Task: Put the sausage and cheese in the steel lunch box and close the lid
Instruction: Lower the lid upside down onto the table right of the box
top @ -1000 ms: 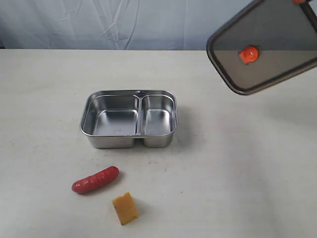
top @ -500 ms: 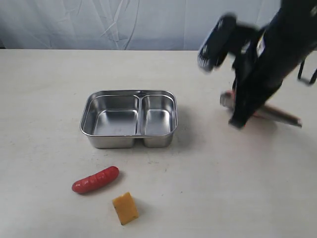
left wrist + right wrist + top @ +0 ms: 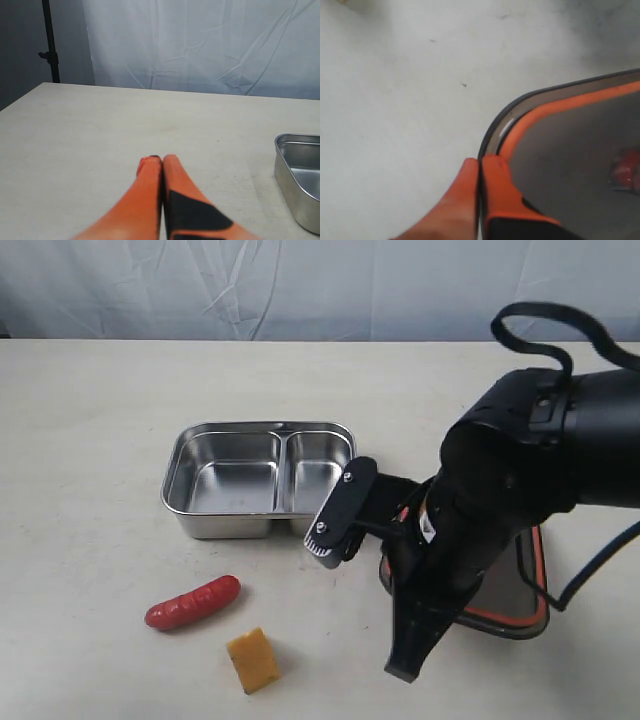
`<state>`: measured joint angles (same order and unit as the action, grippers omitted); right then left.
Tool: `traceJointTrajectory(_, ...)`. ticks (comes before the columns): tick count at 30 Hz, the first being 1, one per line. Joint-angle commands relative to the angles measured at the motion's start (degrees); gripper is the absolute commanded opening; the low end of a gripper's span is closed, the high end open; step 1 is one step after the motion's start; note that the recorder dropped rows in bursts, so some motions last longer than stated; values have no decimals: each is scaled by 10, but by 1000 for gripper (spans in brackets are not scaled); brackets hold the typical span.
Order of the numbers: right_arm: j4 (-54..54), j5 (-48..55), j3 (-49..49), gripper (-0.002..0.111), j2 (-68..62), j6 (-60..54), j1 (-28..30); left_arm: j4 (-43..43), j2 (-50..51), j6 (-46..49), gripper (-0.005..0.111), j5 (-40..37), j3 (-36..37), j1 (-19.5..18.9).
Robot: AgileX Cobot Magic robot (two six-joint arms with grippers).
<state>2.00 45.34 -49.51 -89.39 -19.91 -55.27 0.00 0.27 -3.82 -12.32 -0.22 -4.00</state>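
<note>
Steel lunch box (image 3: 225, 523): stands uncovered on the bench (image 3: 90, 420), left of centre in the exterior view. The wider compartment is on the left of the divider and the narrower on the right.
Sausage (image 3: 193, 602): red, lying on the bench on the camera side of the box, near it but not touching, one end angled towards the box.
Cheese (image 3: 252, 660): yellow-orange wedge on the bench, near the sausage and closer to the camera, apart from it.
Lid (image 3: 512, 585): down at bench level to the right of the box, orange seal facing up. The right arm (image 3: 500, 490) hides most of it, and whether it lies flat cannot be told.
Right gripper (image 3: 480, 162): jaws closed on the lid's rim at a rounded corner, one finger outside the rim and the other over the seal.
Left gripper (image 3: 161, 160): jaws closed on nothing, tips pressed together over bare bench, with a corner of the box off to the side.
</note>
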Motion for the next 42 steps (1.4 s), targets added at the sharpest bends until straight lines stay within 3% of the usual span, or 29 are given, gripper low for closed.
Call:
traceJointTrajectory(1,-32,-37,2,-1,-28,1,-8,4,-3,0,0,4,2,2)
traceJointTrajectory(4,-41,-38,2,7,-41,0,-8,4,-3,0,0,4,2,2)
traceJointTrajectory(9,-56,-45,2,47,-42,0,-8,4,-3,0,0,4,2,2)
traceJointTrajectory(12,-83,-49,-2,55,-42,0,-8,4,-3,0,0,4,2,2)
traceJointTrajectory(16,-123,-36,-25,52,-38,0,-8,4,-3,0,0,4,2,2)
traceJointTrajectory(19,-141,-31,-49,44,-21,0,-8,4,-3,0,0,4,2,2)
traceJointTrajectory(23,-150,-71,-57,-1,39,4,-8,4,-3,0,0,4,2,2)
traceJointTrajectory(32,-154,-84,-57,-1,172,53,-7,4,-3,0,0,4,2,2)
traceJointTrajectory(39,-161,-84,-57,-1,185,54,-7,4,-3,-1,0,25,2,2)
traceJointTrajectory(42,-161,-75,-57,-1,185,54,-7,-105,-3,-6,0,75,2,2)
